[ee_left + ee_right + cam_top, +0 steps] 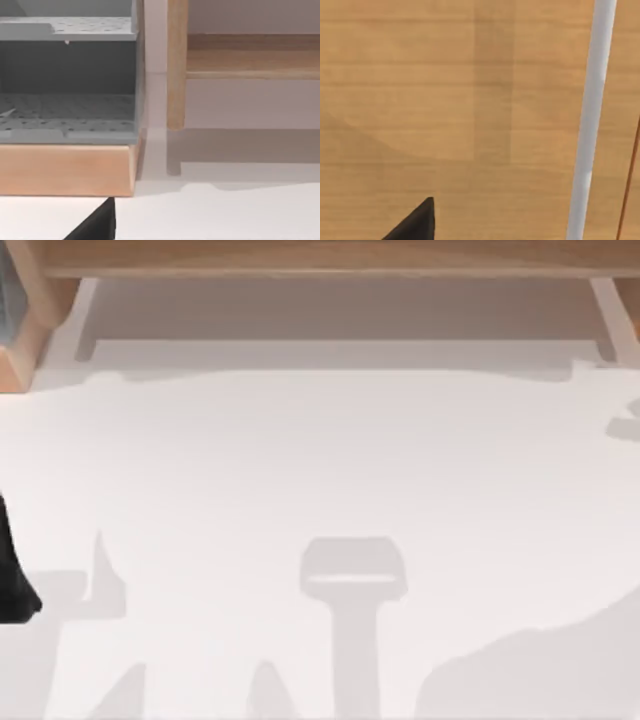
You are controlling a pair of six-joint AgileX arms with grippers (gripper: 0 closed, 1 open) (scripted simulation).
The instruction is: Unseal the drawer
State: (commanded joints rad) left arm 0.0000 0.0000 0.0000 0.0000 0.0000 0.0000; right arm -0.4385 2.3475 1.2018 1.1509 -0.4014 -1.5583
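The right gripper [415, 222] sits close against the wooden drawer front [445, 100], with a white bar handle [590, 125] just beside it; whether its fingers are spread cannot be told. The left arm [12, 575] is parked at the table's [320, 490] left edge, facing a grey shelf unit [67, 80].

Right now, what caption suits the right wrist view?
Close on a wooden panel crossed by a white bar.
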